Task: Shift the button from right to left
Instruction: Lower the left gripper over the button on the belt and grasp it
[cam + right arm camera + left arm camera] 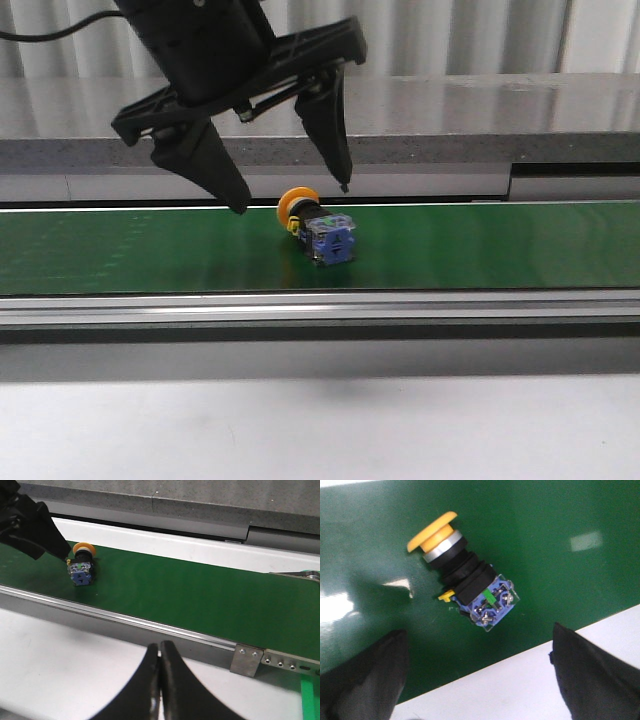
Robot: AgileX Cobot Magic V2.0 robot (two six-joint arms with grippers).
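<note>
Closest to my right wrist camera, the right gripper (160, 680) has its jaws pressed together on nothing, parked over the pale table (60, 670) well away from the work. My left gripper (290, 200) hangs with its jaws spread wide above the button (316, 228), which lies on its side on the green belt (500, 245) with its yellow cap pointing away from me. I judge the risk is a roll: that round cap and boxy rear sit skewed between the fingers, so an off-centre close could spin it or squeeze it out.
</note>
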